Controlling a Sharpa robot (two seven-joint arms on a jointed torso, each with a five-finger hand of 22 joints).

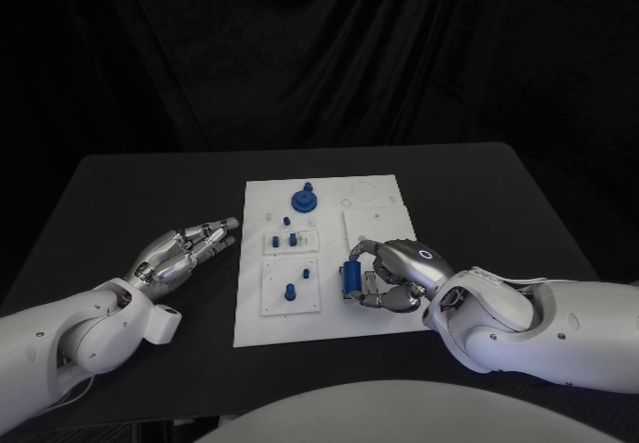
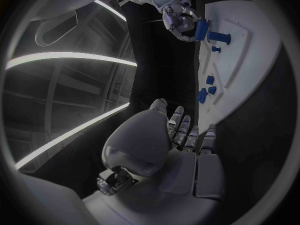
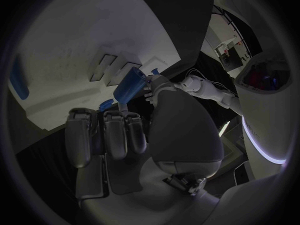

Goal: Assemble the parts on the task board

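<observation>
The white task board lies in the middle of the black table. My right hand rests over the board's right side and grips a blue cylinder, held level between thumb and fingers; the right wrist view shows the same cylinder at the fingertips. A round blue part stands near the board's far end, and several small blue pegs stand in the left-hand plates. My left hand hovers above the table just left of the board, fingers stretched out and holding nothing.
Bare black table surrounds the board on every side, with a black curtain behind it. In the left wrist view the board lies beyond my left hand, with the right hand at its far side.
</observation>
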